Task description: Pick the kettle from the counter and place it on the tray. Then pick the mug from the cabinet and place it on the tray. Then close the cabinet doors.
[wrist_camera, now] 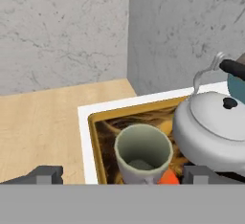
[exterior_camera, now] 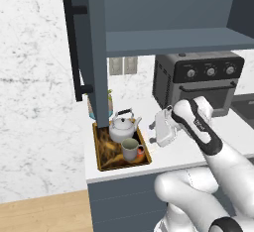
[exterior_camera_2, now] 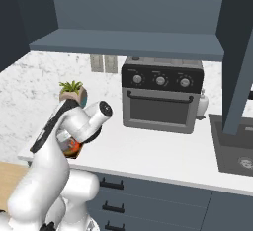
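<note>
**Kettle and mug both on the tray; the open cabinet doors are what's left**

The kettle (exterior_camera: pixel 122 127) and the grey-green mug (exterior_camera: pixel 130 149) sit side by side on the gold-rimmed tray (exterior_camera: pixel 101 152), which lies at the left end of the white counter (exterior_camera: pixel 183 151). The kettle is at the back of the tray and the mug at the front, close together; I cannot tell whether they touch.

That leaves the cabinet doors, I'd judge. The left door (exterior_camera: pixel 94 47) swings out over the tray, its long black bar handle (exterior_camera: pixel 73 52) facing outward; the right door (exterior_camera_2: pixel 242 52) hangs open over the sink end. These are stiff, flat panels on hinges, not fragile, and should swing with a steady push. The broad face near the free edge looks the sensible place to press; the bar handle is thin and could slip between fingers.

The gripper (wrist_camera: pixel 124 175) hangs just to the right of the mug, pointing down and towards it, fingers spread wide and holding nothing. The forearm is bent low across the counter in front of the toaster oven (exterior_camera: pixel 198 80), so reaching either door will call for a lift.
</note>
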